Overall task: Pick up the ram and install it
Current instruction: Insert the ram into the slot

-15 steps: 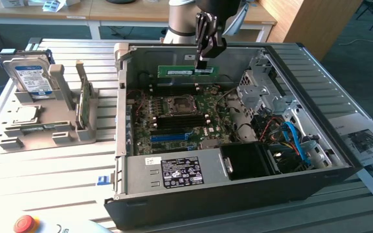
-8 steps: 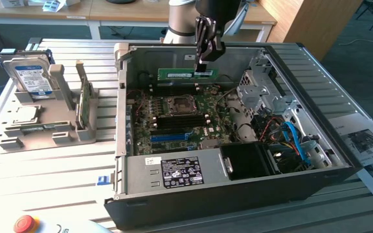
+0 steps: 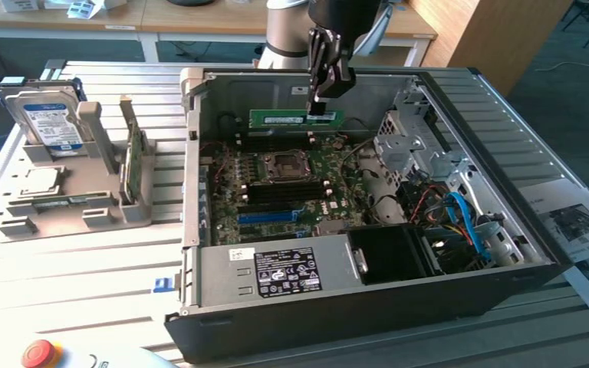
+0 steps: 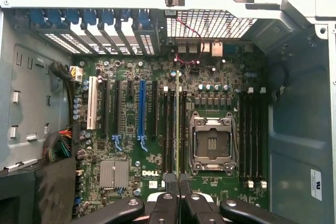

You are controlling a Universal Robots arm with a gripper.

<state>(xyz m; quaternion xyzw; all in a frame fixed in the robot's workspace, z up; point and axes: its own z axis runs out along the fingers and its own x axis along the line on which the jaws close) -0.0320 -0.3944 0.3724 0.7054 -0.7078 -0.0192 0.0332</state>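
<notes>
Slatted metal table (image 3: 70, 276) carries an open PC case (image 3: 356, 326) at ctr. Grey parts holder (image 3: 64, 218) sits on the exterior view's left. Printed sheets (image 3: 581, 222) lie on the exterior view's right, red button (image 3: 41, 353) near-left.

Case (image 3: 274, 337) open above motherboard (image 3: 320, 165); drive cage (image 3: 409, 146), power supply (image 3: 274, 272) flank it

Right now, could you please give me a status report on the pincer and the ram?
Pincer shut on ram. It hangs edge-down above motherboard, unseated. No obstruction seen beneath.
</notes>
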